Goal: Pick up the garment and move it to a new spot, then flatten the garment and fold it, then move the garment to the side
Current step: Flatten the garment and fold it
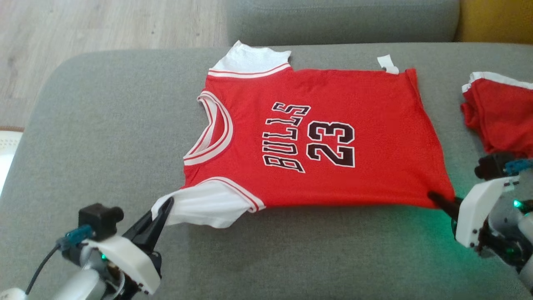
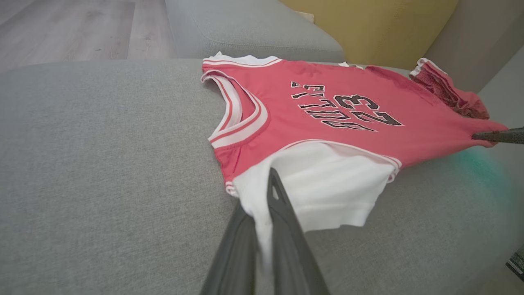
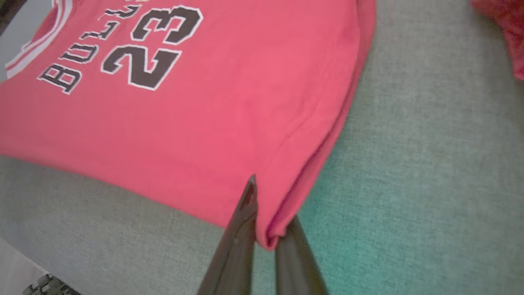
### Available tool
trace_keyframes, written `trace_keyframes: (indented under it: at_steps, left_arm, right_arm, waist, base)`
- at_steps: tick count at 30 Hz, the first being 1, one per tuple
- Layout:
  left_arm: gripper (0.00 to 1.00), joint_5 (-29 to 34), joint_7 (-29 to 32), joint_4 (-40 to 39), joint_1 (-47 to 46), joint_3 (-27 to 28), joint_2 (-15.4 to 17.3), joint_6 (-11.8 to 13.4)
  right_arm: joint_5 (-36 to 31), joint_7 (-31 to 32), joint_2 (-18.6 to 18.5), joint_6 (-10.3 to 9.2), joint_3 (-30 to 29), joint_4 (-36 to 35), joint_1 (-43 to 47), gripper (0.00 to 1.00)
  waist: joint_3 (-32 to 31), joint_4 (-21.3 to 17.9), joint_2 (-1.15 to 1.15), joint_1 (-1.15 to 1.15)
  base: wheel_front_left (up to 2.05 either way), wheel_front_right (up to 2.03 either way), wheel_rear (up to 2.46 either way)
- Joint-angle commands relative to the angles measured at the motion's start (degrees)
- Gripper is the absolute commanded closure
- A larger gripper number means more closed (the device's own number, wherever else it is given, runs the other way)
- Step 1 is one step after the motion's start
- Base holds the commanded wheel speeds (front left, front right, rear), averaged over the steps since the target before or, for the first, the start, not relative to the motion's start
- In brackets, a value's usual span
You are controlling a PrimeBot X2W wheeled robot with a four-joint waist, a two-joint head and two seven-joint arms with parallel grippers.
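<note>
The garment (image 1: 374,137) is a red jersey with white sleeves and "BULLS 23" in black, spread flat on the grey sofa seat, neck toward the left. My left gripper (image 1: 165,207) is shut on the near white sleeve (image 2: 327,184), with the cloth pinched between its dark fingers (image 2: 282,205). My right gripper (image 1: 437,198) is shut on the near hem corner (image 3: 268,229) of the jersey, at the lower right of the head view. The right gripper's fingertip (image 2: 497,135) also shows at the jersey's far corner in the left wrist view.
Red shorts with white trim (image 1: 497,112) lie crumpled on the seat to the right of the jersey. The grey sofa seat (image 1: 104,125) has free room at the left and in front. A backrest cushion (image 1: 341,18) runs behind, beside a yellow cushion (image 2: 368,28) and wooden floor (image 1: 83,25).
</note>
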Motion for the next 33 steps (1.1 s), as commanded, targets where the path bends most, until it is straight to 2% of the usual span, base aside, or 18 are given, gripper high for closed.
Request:
trace_keyframes:
  at_steps: [1, 13, 24, 33]
  left_arm:
    - [1.00, -0.33, 0.13, -1.59, -3.30, 3.06, 2.73, 0.56]
    - [1.00, 1.92, 3.85, -1.08, -11.90, 2.62, 3.03, 0.32]
    - [1.00, 5.03, 7.02, 8.14, -24.13, 0.99, 2.08, -1.92]
    - [1.00, 5.86, 6.42, 14.99, -29.26, -1.09, 0.01, -3.37]
  right_arm:
    - [-0.53, -0.08, -2.99, -0.05, -1.17, -1.26, -0.74, 1.00]
    - [-5.02, 4.39, -0.26, -0.05, -8.01, -3.26, -3.44, 1.00]
    - [-8.96, 10.40, 3.32, -0.05, -11.49, -4.26, -7.85, 1.00]
    - [-10.91, 12.97, 4.81, -0.05, -12.73, -5.47, -8.78, 1.00]
  waist:
    - [0.67, 0.08, 0.00, 0.01]
    - [5.44, -0.18, 0.00, 0.01]
    - [8.90, -1.63, 0.00, 0.01]
    - [10.20, -2.48, 0.00, 0.01]
  base:
    - [0.00, 0.00, 0.00]
    - [0.00, 0.00, 0.00]
    - [0.00, 0.00, 0.00]
    - [0.00, 0.00, 0.00]
